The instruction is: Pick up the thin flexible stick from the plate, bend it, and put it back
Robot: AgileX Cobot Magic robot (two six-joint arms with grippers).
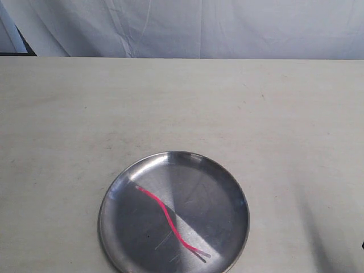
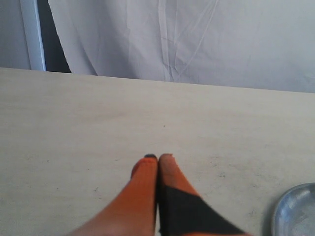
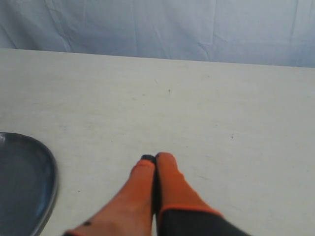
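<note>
The thin pink stick [image 1: 168, 218] lies in a gentle S-curve across the round silver plate [image 1: 222, 182], its whitish tip toward the plate's near right rim. The plate sits at the near middle of the table in the exterior view. Neither gripper shows in that view. My left gripper [image 2: 158, 158] hovers over bare table, orange fingers pressed together and holding nothing, with a sliver of the plate [image 2: 295, 209] off to one side. My right gripper [image 3: 154, 158] is likewise shut on nothing, and the plate's edge [image 3: 29, 182] lies beside it. The stick is not visible in either wrist view.
The pale tabletop [image 1: 182, 108] stretches away to a far edge, behind which hangs a white cloth backdrop [image 1: 199, 28]. A dark gap [image 1: 23, 48] shows at the far left corner.
</note>
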